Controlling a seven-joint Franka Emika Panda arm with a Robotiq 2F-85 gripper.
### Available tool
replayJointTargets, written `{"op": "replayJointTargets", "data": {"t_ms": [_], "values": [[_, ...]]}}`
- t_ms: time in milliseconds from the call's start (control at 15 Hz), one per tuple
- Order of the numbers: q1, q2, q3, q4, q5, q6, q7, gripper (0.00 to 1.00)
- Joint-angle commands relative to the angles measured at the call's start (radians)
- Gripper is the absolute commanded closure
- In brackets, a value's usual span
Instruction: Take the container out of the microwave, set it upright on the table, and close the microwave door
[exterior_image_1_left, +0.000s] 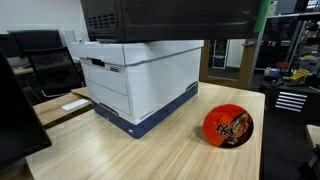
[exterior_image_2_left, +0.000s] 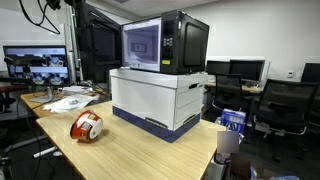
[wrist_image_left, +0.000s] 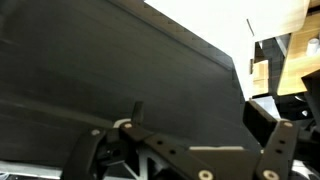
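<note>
The large light wood-grain table (exterior_image_1_left: 190, 155) lies well below the jaws and carries a white-and-blue cardboard file box (exterior_image_1_left: 140, 75). On that box sits the big black boxy microwave (exterior_image_2_left: 190, 40). Its wide dark glossy door (exterior_image_2_left: 140, 45) looks swung open in an exterior view. A dark flat panel fills the wrist view directly ahead of the jaws, but I cannot tell which face of the appliance it is.

The small round red container (exterior_image_1_left: 228, 127) is out on the table, well apart from the jaws. It lies tipped on its side, its printed top facing outward.

The door step seems in hand or finished. Righting the bowl looks undone, and it calls for backing off and descending to it.

The gripper (wrist_image_left: 185, 150) has its jaws spread wide and holds nothing. Whether it touches the panel is unclear.
</note>
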Motion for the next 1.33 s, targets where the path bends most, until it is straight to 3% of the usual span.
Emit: {"op": "replayJointTargets", "data": {"t_ms": [0, 267, 667, 933, 1267], "values": [[0.011, 0.021, -0.091, -0.007, 0.029, -0.002, 0.026, 0.00], [-0.001, 0.050, -0.177, -0.012, 0.035, 0.046, 0.015, 0.00], [0.005, 0.150, -0.297, 0.015, 0.049, 0.259, -0.101, 0.00], [0.015, 0.238, -0.343, 0.069, 0.098, 0.361, -0.242, 0.00], [0.043, 0.297, -0.368, 0.115, 0.164, 0.383, -0.376, 0.00]]}}
